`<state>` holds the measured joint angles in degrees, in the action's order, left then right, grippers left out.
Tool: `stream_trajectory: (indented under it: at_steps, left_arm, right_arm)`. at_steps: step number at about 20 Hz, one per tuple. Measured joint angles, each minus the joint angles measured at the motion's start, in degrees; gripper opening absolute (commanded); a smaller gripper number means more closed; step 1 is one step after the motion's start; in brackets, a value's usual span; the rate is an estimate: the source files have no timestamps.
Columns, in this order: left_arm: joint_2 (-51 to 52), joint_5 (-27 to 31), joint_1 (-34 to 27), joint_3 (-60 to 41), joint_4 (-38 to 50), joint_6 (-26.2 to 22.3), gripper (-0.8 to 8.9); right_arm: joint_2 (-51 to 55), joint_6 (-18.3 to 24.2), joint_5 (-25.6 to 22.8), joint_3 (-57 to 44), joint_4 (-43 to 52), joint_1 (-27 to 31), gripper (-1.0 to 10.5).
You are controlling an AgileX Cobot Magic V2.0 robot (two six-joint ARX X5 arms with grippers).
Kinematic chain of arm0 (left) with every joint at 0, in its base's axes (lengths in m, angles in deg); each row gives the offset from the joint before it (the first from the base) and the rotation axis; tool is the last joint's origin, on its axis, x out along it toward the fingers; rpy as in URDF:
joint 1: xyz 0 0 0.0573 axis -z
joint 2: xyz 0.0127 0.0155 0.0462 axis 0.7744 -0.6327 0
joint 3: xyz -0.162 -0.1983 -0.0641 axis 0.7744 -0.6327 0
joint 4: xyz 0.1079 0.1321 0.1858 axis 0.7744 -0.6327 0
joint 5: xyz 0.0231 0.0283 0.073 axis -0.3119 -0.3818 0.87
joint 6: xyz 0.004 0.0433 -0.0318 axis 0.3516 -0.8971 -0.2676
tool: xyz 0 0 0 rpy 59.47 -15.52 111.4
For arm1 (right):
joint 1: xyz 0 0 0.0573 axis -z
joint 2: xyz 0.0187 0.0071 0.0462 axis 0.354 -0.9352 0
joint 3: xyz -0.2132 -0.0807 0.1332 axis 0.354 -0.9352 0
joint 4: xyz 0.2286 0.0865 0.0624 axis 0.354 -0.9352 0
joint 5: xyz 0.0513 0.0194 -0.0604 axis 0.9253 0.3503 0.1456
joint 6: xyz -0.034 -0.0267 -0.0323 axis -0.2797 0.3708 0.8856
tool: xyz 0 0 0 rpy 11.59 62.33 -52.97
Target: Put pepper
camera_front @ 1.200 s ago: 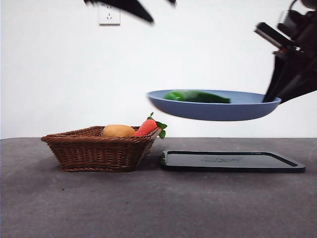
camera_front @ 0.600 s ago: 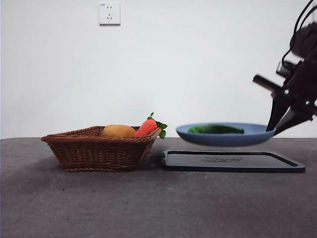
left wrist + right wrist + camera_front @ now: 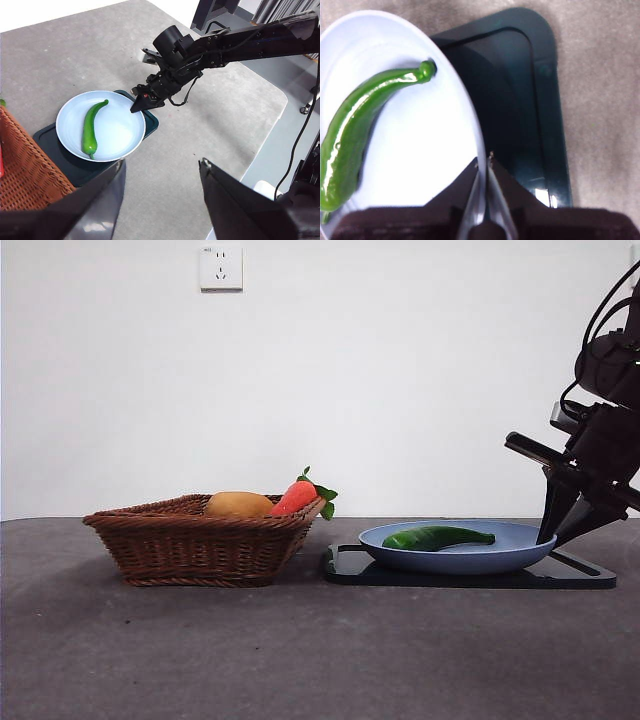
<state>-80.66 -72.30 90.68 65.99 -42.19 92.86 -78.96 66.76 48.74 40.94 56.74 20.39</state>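
Note:
The glossy green pepper [image 3: 437, 537] lies in a blue plate [image 3: 460, 560] that rests on a dark tray [image 3: 580, 578]. My right gripper [image 3: 548, 538] is shut on the plate's right rim; the right wrist view shows its jaws [image 3: 483, 162] pinching the rim [image 3: 475, 135], with the pepper [image 3: 355, 135] inside and the tray [image 3: 530, 100] beneath. My left gripper [image 3: 161, 165] is open and empty, high above the table, looking down on the pepper [image 3: 91, 131], the plate [image 3: 120, 135], the tray [image 3: 75, 167] and the right gripper [image 3: 137, 106].
A wicker basket [image 3: 190, 545] stands left of the tray, holding a yellow-brown potato-like item [image 3: 238, 504] and an orange-red carrot [image 3: 295, 498]. The basket's corner [image 3: 25, 165] shows in the left wrist view. The table edge [image 3: 272, 107] lies beyond the right arm.
The right gripper has lowered the plate with the pepper from well above the table down onto the tray. The dark arm tip at the top of the front view has gone out of sight.

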Motion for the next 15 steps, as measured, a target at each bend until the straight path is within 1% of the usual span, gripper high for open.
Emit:
stream_trajectory:
  at_steps: [1,4,5,8,10,13,15]
  left_arm:
    - [0.0,0.0,0.0,0.0,0.0,0.0,2.62]
    - [0.0,0.0,0.0,0.0,0.0,0.0,2.62]
    - [0.0,0.0,0.0,0.0,0.0,0.0,2.62]
    - [0.0,0.0,0.0,0.0,-0.04,0.0,2.62]
    - [0.0,0.02,0.0,0.0,-0.35,0.0,2.62]
    - [0.0,0.09,0.0,0.0,-0.74,0.0,2.58]
    - [0.0,0.28,0.0,0.0,-0.81,0.0,2.58]
  right_arm:
    - [0.0,0.04,0.02,0.0,0.04,0.0,0.2]
    - [0.0,0.31,0.02,0.0,-0.04,0.0,1.6]
    - [0.0,0.39,0.02,0.0,-0.02,0.0,1.9]
    - [0.15,0.72,-0.02,0.0,-0.92,0.02,1.9]
    - [2.19,1.31,-0.22,-0.02,-2.75,0.44,1.9]
    - [11.67,3.41,-0.15,0.02,-5.95,0.48,1.9]
    - [18.75,5.53,0.09,0.39,-10.69,0.35,1.8]
